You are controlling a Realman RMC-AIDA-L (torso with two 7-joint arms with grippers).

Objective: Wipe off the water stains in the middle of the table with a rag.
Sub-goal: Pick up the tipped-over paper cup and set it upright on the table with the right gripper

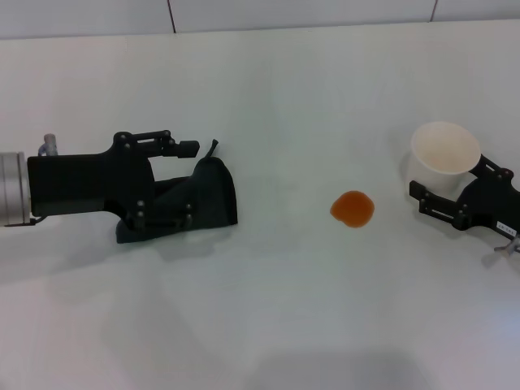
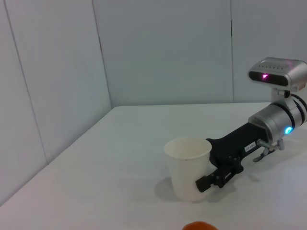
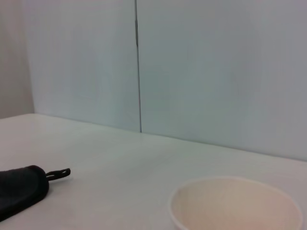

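Observation:
The orange water stain [image 1: 353,209] lies on the white table [image 1: 268,309], right of the middle; its edge also shows in the left wrist view [image 2: 199,226]. The dark rag [image 1: 207,195] lies bunched at the left, its loop tag pointing away; it also shows in the right wrist view [image 3: 19,191]. My left gripper [image 1: 192,180] is part open, held above the rag. My right gripper [image 1: 453,180] is open at the far right, its fingers flanking an upright white paper cup [image 1: 444,150]. The left wrist view shows that gripper [image 2: 211,178] beside the cup [image 2: 188,167].
The cup's rim [image 3: 237,203] fills the near part of the right wrist view. Pale wall panels stand behind the table's far edge [image 1: 260,28]. Bare tabletop lies between the rag and the stain.

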